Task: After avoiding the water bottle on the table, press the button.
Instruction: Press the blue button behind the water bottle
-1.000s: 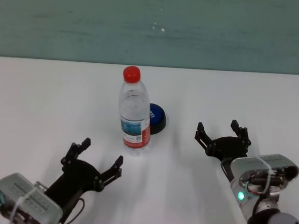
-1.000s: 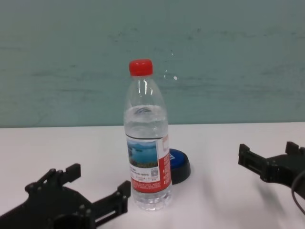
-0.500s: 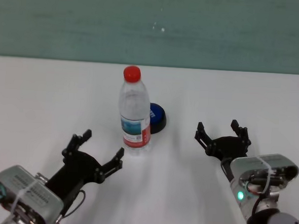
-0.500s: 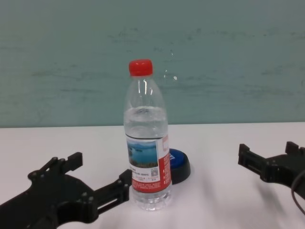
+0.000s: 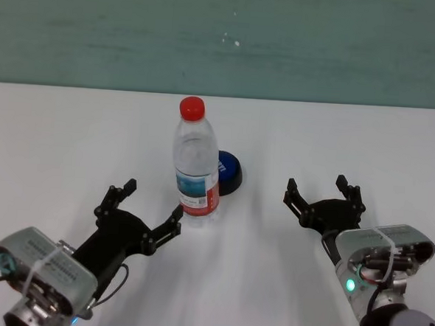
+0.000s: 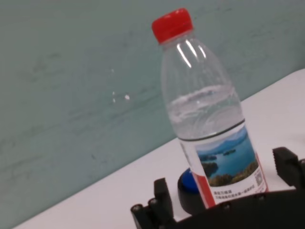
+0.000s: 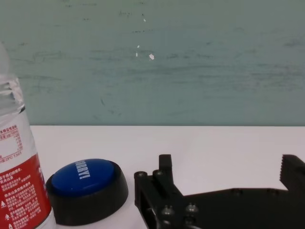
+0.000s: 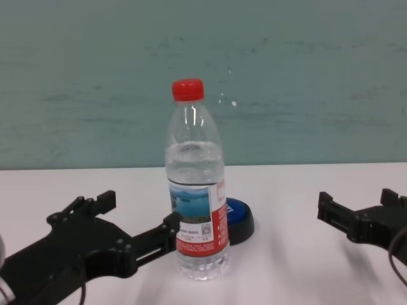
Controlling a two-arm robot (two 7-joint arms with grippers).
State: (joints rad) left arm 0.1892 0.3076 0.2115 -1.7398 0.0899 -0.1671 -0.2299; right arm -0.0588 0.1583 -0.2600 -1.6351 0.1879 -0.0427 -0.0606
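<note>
white counter [image 5: 72, 132] before a teal wall carries the upright water bottle [image 5: 196, 162], with the button [image 5: 228, 172] just behind it (partly hidden). left claw [image 5: 142, 212] spread wide, one finger tip close beside the bottle's label. right claw [image 5: 324, 195] parked released, well apart.

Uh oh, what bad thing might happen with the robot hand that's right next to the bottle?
1. The left gripper is open, one finger almost at the label of the water bottle. A nudge might tip the tall bottle.
2. The button sits right behind the bottle, so a falling bottle could land on it or roll across the table.
3. The right gripper waits open off to the side.
</note>
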